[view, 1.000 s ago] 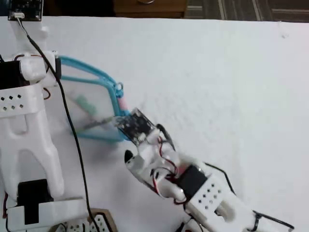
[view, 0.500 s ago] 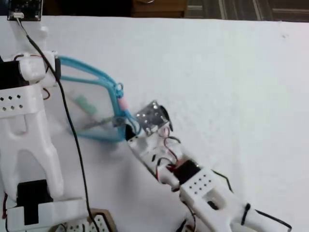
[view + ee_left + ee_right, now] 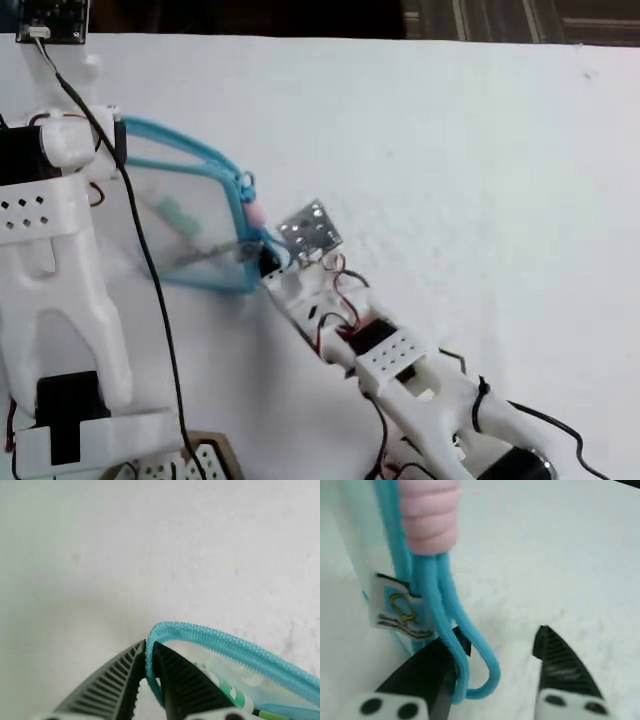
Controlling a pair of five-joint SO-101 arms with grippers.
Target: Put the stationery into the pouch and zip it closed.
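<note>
Currently, your pouch: green stationery piece inside, perhaps pen too. Left gripper clamps rim; right gripper agape at zip cord.

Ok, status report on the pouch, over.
Left gripper shut on pouch edge. Right gripper open, blue pull loop against one finger. Pink piece at pouch mouth.

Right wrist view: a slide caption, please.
Right hand open at a blue cord loop strung with a pink ribbed piece.

- The pouch has frosted, see-through plastic walls and a woven blue cloth edging.
- The table is white, matt and faintly grainy.
- The left gripper has ribbed, matt black plastic fingers.
</note>
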